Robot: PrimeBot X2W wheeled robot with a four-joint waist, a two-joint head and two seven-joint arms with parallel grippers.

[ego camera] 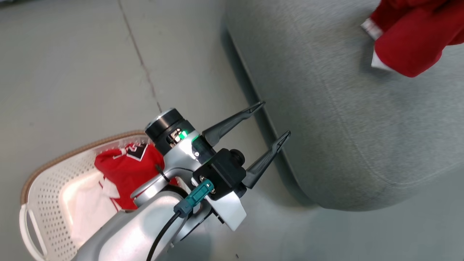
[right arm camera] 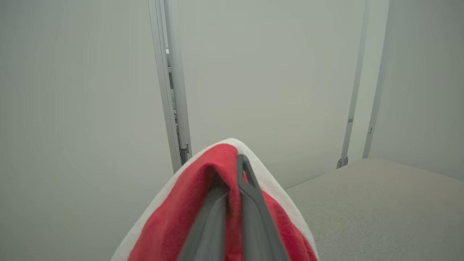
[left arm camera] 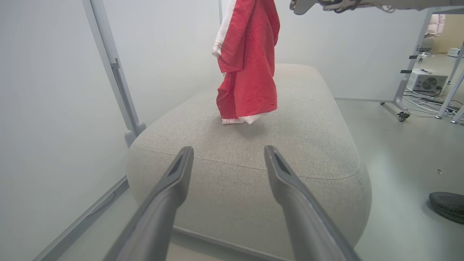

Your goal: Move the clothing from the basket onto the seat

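Observation:
One red piece of clothing (left arm camera: 250, 61) with white trim hangs over the grey seat (left arm camera: 297, 145), its lower hem touching the cushion. My right gripper (right arm camera: 237, 170) is shut on its top fold, red cloth (right arm camera: 203, 203) draped round the fingers. In the head view this garment (ego camera: 409, 32) shows at the top right over the seat (ego camera: 348, 108). Another red garment (ego camera: 127, 170) with a number print lies in the white basket (ego camera: 47, 188) at the lower left. My left gripper (ego camera: 276, 119) is open and holds nothing, between the basket and the seat's front edge; in the left wrist view its fingers (left arm camera: 229, 154) point at the cushion.
The grey floor (ego camera: 83, 72) with a seam line runs left of the seat. White partition panels with metal posts (left arm camera: 116, 72) stand behind the seat. A wheeled frame and a white box with cables (left arm camera: 424, 81) stand far right. A dark flat object (left arm camera: 447, 206) lies on the floor.

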